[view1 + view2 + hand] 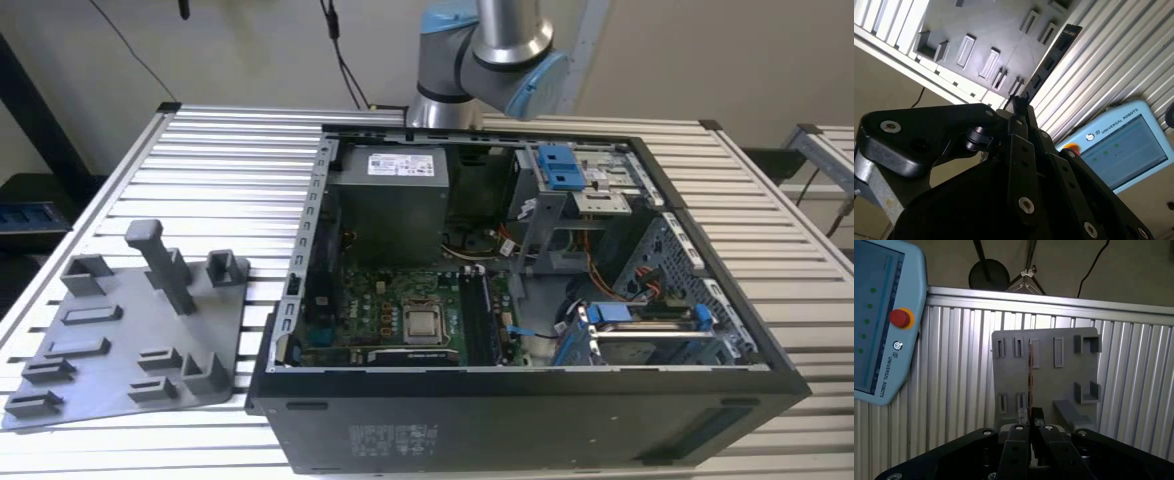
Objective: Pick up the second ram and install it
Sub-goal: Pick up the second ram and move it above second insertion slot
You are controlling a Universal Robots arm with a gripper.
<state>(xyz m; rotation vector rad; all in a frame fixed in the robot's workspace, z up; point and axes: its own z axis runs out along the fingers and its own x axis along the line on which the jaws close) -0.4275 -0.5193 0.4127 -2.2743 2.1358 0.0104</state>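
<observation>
One ram [1030, 367], seen edge-on, pinched at one end in your closed gripper [1030, 415], over grey tray [1061, 375] on bench [954, 365]. Keep grip firm, stick square, lift clear of tray posts [1087, 392].

The second ram [1056, 50] is a thin, flat, narrow dark circuit-board stick with rectangular components along its face. One end is clamped between the fingertips of the gripper [1021, 102]. The remainder projects straight ahead, at 12 o'clock along the gripper's axis. In the first wrist view the second ram [1030, 375] appears edge-on as a thin brownish line, held in front of the grey tray [1054, 385].
</observation>
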